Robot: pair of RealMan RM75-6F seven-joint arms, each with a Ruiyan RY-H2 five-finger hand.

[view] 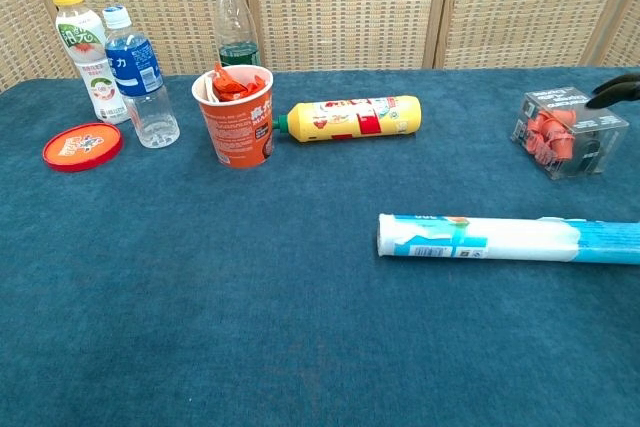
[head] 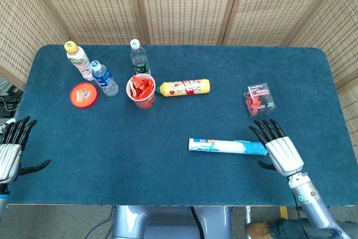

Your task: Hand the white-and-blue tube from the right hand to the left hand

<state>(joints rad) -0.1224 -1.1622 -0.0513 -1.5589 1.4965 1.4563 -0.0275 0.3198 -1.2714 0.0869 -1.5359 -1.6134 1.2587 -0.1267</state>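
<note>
The white-and-blue tube (head: pixel 224 146) lies flat on the blue table, right of centre; the chest view shows the tube (view: pixel 500 238) running off the right edge. My right hand (head: pixel 278 148) hovers at the tube's blue right end, fingers spread, holding nothing. In the chest view only dark fingertips (view: pixel 618 90) of that hand show at the right edge. My left hand (head: pixel 12 150) sits at the table's front left edge, fingers apart and empty, far from the tube.
At the back left stand three bottles (head: pixel 103 78), a red lid (head: pixel 83 94) and a red cup (head: pixel 142 91) of packets. A yellow bottle (head: pixel 185 87) lies beside the cup. A clear box (head: pixel 259 100) of red pieces sits just beyond my right hand.
</note>
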